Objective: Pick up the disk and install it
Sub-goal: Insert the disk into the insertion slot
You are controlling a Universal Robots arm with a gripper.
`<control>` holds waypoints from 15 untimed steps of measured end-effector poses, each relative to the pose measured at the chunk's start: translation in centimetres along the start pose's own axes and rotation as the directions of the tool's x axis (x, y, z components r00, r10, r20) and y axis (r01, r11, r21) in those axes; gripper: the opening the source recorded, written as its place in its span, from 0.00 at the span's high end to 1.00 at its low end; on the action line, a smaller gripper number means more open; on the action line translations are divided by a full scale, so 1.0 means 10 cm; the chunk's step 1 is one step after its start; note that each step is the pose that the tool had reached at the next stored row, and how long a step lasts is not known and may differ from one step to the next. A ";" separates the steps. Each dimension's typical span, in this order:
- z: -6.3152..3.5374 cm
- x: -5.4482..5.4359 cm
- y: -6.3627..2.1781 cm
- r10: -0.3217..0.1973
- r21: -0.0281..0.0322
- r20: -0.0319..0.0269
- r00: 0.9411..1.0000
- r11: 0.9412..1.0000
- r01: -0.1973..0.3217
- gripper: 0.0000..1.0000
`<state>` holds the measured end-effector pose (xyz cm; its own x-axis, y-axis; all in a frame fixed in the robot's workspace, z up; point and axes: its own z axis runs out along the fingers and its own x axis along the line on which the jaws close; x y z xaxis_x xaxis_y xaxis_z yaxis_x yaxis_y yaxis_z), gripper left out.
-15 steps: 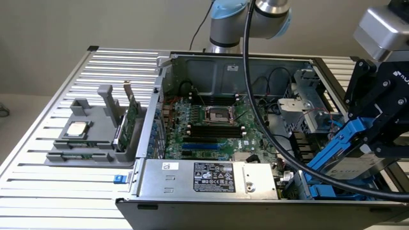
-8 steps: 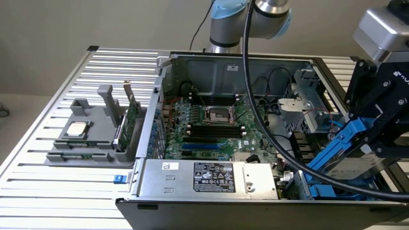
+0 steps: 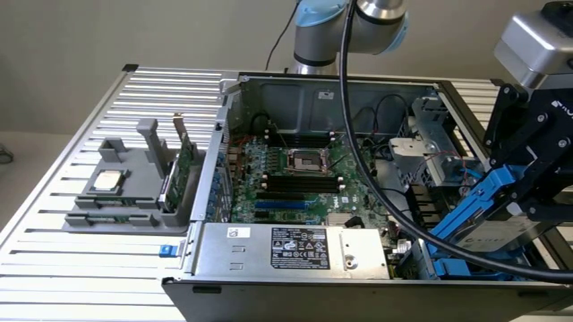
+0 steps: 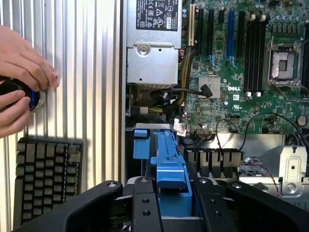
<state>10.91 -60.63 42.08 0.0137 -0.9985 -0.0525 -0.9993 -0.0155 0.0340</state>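
We see an open computer case (image 3: 313, 94) on a grooved silver table (image 3: 80, 268). Inside lies a green board (image 3: 300, 194), with a silver box (image 3: 268, 255) by the near wall. Beside the case, a grey holder (image 3: 134, 203) carries a small shiny chip (image 3: 107, 180) and a thin green card (image 3: 184, 168) standing up. A dark keyboard (image 4: 46, 179) rests on the table.

One disk (image 3: 490, 235), one open computer case (image 3: 296, 104), one processor chip (image 3: 109, 180), one green circuit card (image 3: 184, 168), one keyboard (image 4: 46, 179).

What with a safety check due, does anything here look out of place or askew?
Yes: a person's hands grip a black-and-blue knob on the slatted table beside the open computer case. The disk sits tilted in the gripper, not yet seated.
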 end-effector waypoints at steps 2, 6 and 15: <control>0.001 0.00 0.000 0.000 0.000 0.000 1.000 1.000 0.000 0.67; 0.001 0.00 0.000 0.000 0.000 0.000 1.000 1.000 0.000 0.67; 0.000 0.00 0.001 0.000 0.000 0.000 1.000 1.000 0.000 0.54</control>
<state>10.90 -60.63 42.08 0.0138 -0.9985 -0.0523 -0.9993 -0.0156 0.0338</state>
